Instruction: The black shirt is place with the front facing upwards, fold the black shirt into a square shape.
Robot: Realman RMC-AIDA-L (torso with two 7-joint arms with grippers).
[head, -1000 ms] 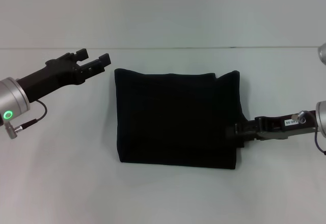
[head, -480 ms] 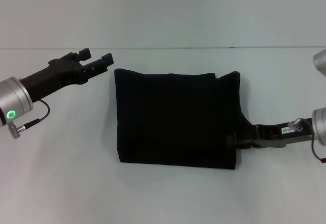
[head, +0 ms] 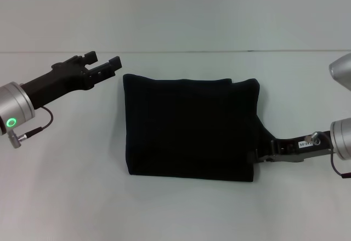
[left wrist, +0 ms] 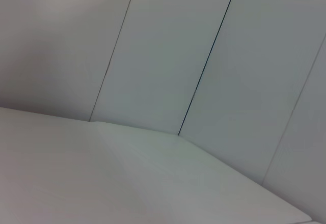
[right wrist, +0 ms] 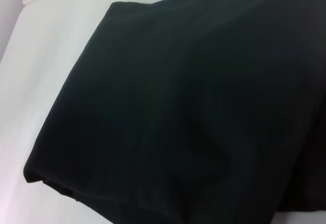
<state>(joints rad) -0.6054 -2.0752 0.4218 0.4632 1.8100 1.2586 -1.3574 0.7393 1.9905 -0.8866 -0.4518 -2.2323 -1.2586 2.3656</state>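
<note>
The black shirt (head: 189, 126) lies folded into a near-square block in the middle of the white table, with no lettering showing. In the right wrist view the black shirt (right wrist: 193, 107) fills most of the picture, its folded edge stacked in layers. My right gripper (head: 263, 154) sits low at the shirt's right edge, near the front right corner, touching or just beside the cloth. My left gripper (head: 103, 61) hangs open above the table, just left of the shirt's back left corner, holding nothing.
The white table (head: 66, 197) runs back to a pale wall (head: 175, 11). The left wrist view shows only wall panels (left wrist: 168, 56) and a strip of table (left wrist: 76, 178).
My right gripper has slid toward the table's front and a little to the right along the shirt's right edge. The left gripper has barely moved. The shirt keeps its shape.
</note>
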